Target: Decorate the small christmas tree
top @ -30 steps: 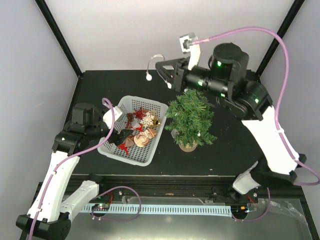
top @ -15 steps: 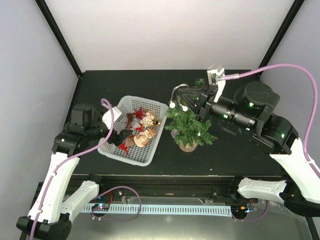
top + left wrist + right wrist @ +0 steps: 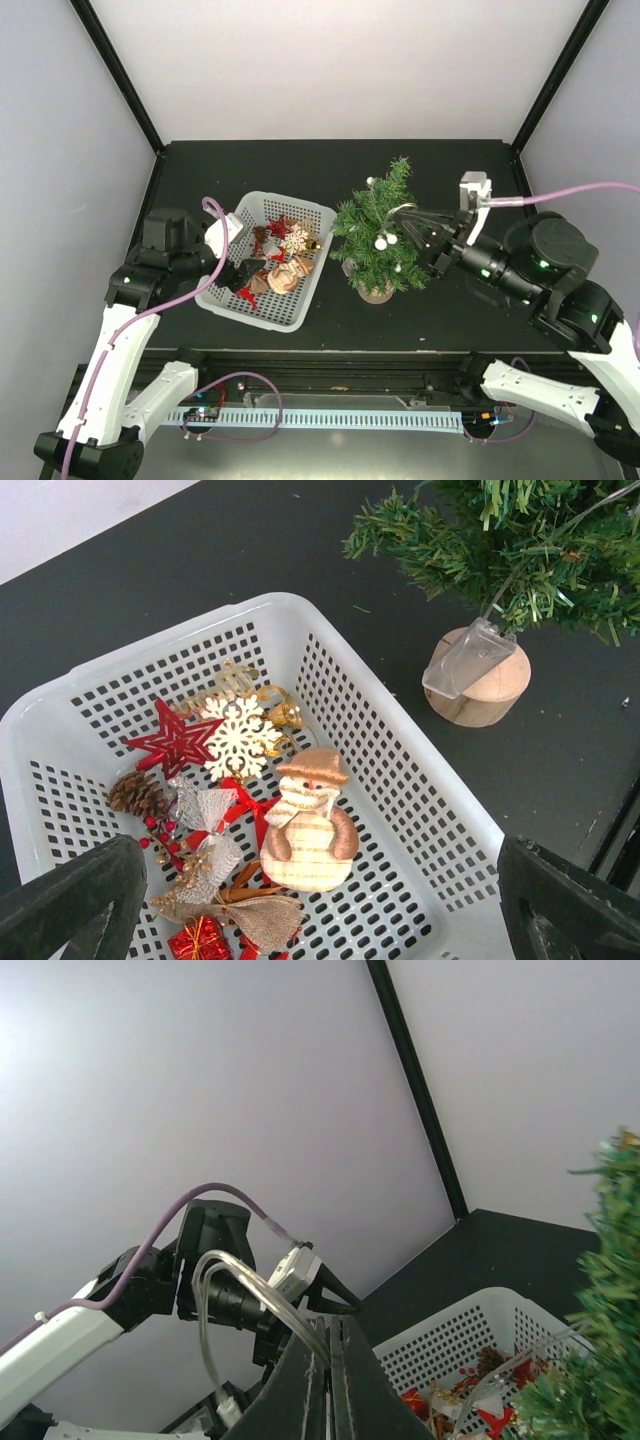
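Black table (image 3: pixel 250 170): bushy green small christmas tree (image 3: pixel 365 252); right hand (image 3: pixel 327 1332) pinches cord (image 3: pixel 205 1300), left hand (image 3: pixel 238 272) spread.

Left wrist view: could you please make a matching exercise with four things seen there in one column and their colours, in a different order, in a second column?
Things:
1. star
2. snowflake
3. pine cone
4. small christmas tree

Colours:
A. green
B. brown
C. red
D. cream white

Right pairs: 1-C, 2-D, 3-B, 4-A
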Tool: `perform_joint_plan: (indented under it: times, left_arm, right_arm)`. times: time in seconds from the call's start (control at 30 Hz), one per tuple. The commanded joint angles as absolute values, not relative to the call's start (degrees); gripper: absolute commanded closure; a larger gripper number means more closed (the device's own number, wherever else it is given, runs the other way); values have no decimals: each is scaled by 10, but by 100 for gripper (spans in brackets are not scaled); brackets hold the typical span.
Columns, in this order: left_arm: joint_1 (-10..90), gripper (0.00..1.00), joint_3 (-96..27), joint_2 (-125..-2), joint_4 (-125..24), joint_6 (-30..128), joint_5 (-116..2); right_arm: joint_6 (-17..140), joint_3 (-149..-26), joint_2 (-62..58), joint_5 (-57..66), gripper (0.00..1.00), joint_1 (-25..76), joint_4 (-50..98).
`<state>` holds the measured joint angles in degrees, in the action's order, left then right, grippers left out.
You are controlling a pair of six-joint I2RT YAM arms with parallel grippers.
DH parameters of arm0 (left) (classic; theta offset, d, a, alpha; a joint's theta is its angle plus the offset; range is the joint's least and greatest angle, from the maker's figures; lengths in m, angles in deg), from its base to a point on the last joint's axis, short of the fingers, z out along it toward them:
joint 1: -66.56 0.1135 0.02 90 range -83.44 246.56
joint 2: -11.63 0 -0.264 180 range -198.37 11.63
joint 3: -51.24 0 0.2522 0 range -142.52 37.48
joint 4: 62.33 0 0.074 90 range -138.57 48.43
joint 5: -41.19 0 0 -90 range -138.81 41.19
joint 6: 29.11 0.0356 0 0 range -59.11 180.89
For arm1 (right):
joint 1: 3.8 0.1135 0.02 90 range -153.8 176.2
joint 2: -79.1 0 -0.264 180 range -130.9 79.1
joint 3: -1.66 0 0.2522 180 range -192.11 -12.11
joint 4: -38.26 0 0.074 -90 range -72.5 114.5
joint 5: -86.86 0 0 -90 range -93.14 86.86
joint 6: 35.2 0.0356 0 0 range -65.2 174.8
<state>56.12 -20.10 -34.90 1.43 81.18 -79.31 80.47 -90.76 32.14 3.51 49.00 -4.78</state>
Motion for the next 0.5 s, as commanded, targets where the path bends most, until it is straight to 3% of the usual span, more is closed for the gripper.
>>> perform_joint_plan:
  times: [0.0, 0.47]
  left_arm:
    - [567, 4, -203, -350, 3, 804, -801]
    - [569, 4, -205, -362, 3, 803, -800]
  right_arm:
    - [810, -878, 362, -14, 99, 493, -38]
    - [829, -780, 449, -139, 99, 494, -47]
